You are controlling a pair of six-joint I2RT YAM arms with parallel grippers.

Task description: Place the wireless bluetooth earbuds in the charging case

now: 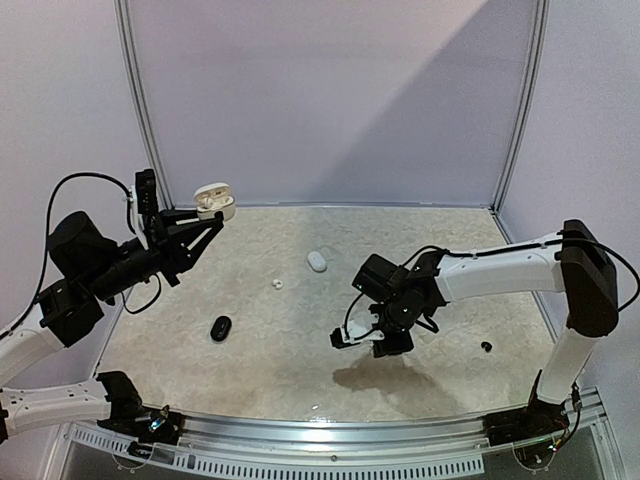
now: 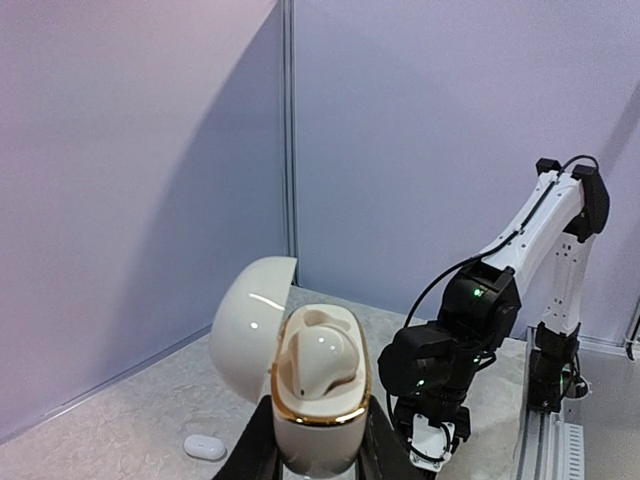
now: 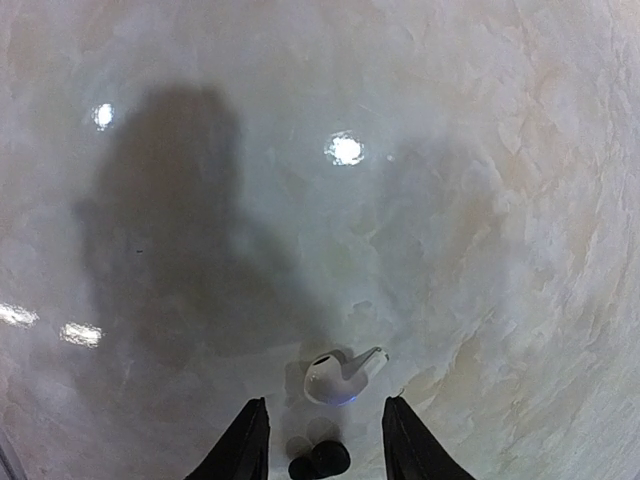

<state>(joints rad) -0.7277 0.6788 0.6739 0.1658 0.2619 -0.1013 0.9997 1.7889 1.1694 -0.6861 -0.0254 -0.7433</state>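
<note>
Mid-pickup: the empty, parted right gripper [image 3: 325, 440] must lower and close on the lower-centre white earbud [image 3: 343, 374]; the left gripper [image 1: 212, 220] clenches the open charging case [image 2: 318, 400].

No text can be read (in any view).

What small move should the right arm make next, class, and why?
Probably lower the right gripper and close on the white earbud. Its jaws stand open above the table, the earbud lies loose just ahead of the fingertips, and the left gripper holds the open charging case aloft, ready to receive it.
</note>
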